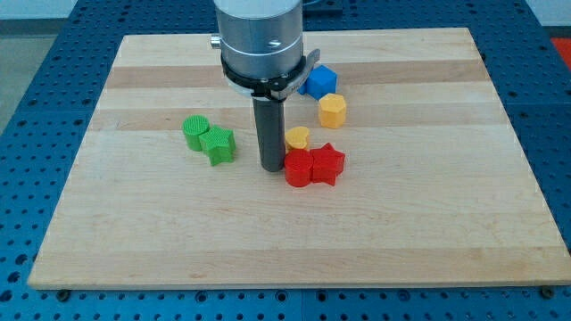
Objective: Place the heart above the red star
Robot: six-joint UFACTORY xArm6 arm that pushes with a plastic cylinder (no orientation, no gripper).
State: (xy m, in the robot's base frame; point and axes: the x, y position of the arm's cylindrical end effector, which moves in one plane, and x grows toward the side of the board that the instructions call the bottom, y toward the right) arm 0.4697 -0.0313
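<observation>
Tool is a bare rod, nothing to clench; tip (271, 168) sits on the desk (428, 232), touching the red cylinder-ish block's (297, 168) left side. Yellow heart (297, 138) is just above that block, up-left of the red star (327, 164). Risk: pushing right drags both reds and moves the target; heart could slip toward the yellow hexagon (332, 110).

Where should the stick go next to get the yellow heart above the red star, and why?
Probably a small nudge toward the view's right. My tip sits just left of the yellow heart and touches or nearly touches the red block. The heart lies above that red block, left of the red star, so it likely needs shifting right to sit over the star.
</observation>
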